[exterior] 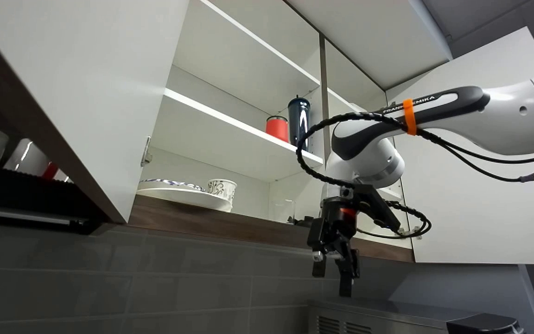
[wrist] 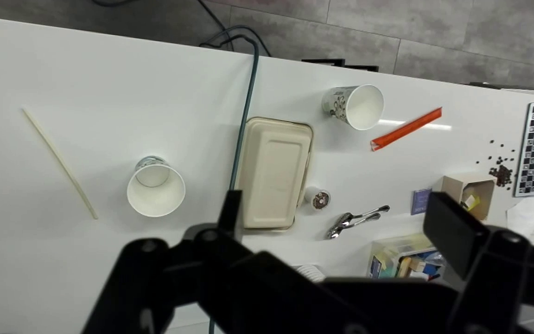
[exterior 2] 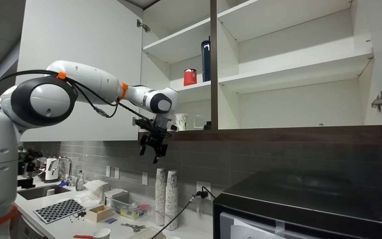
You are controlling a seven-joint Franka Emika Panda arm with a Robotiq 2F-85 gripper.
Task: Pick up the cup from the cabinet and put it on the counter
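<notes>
The small white, paper-looking cup (exterior: pixel 223 188) with dark scrolled sides stands on the bottom level of the large white cabinet (exterior: pixel 248 230) with a brown wooden lower edge, just beside the right rim of the wide white plate (exterior: pixel 179 196) in an exterior view. The black two-fingered gripper (exterior: pixel 332 279), spread wide and empty, hangs below and right of it, so this seems the approach; next it likely must rise, reach left, and close around the cup before lowering to the glossy white counter (wrist: pixel 63 260).
</notes>
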